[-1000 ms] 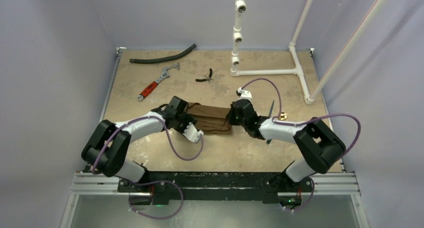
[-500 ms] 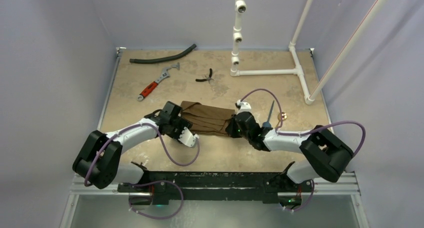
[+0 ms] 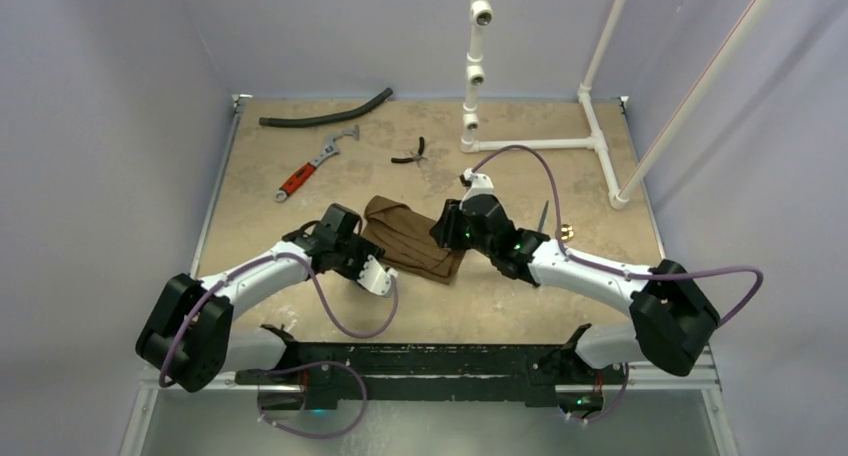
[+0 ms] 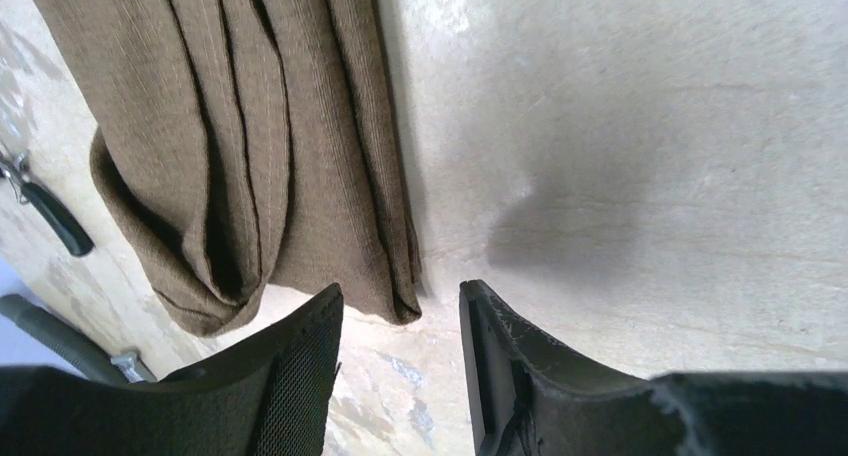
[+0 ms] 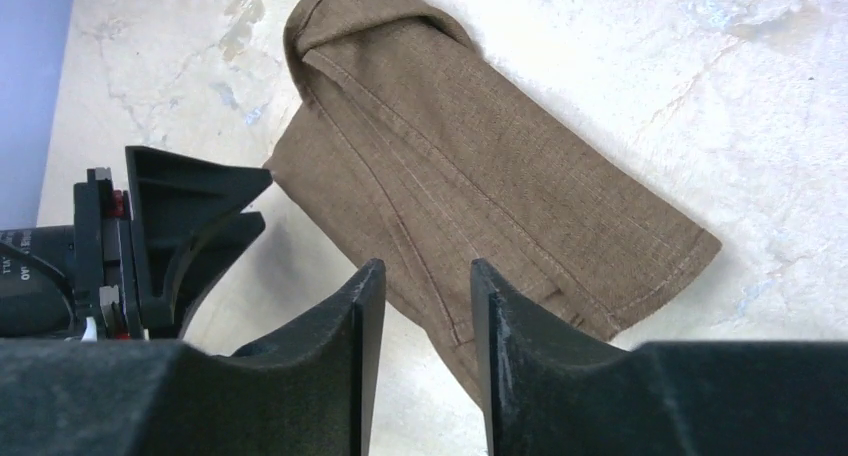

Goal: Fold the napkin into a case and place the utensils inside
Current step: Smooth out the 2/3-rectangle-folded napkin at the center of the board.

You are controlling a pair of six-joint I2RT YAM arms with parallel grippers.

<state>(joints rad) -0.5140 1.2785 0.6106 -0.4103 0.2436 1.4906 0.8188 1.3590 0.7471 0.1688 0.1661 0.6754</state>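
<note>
Left gripper (image 4: 400,298) jaws apart, empty, tips just short of the napkin (image 3: 410,241) at its near-left corner, not touching cloth. Right gripper (image 5: 427,271) jaws apart too, nothing pinched, hovering over napkin's right end. Napkin lies on the table (image 3: 500,306) between both grippers. It's a multi-layer strip lying diagonal, far-left end rolled over and bunched, pleats loose along the left edge. Utensils (image 3: 545,219) sit right of napkin, past the right arm: one thin dark piece plus a small round bit, rest hidden. None are in the napkin.

Judgement: mid-fold, case not formed yet. To do it well, pinch all layers at an end, not just the top one. Pull the strip straight before the next fold and flatten the bunched end. Leave one end open as a pocket facing the utensils. Risk: layers slide apart on the lift.

Beyond napkin: pliers (image 3: 410,156), wrench (image 3: 315,164), hose (image 3: 325,111). Not task items.
</note>
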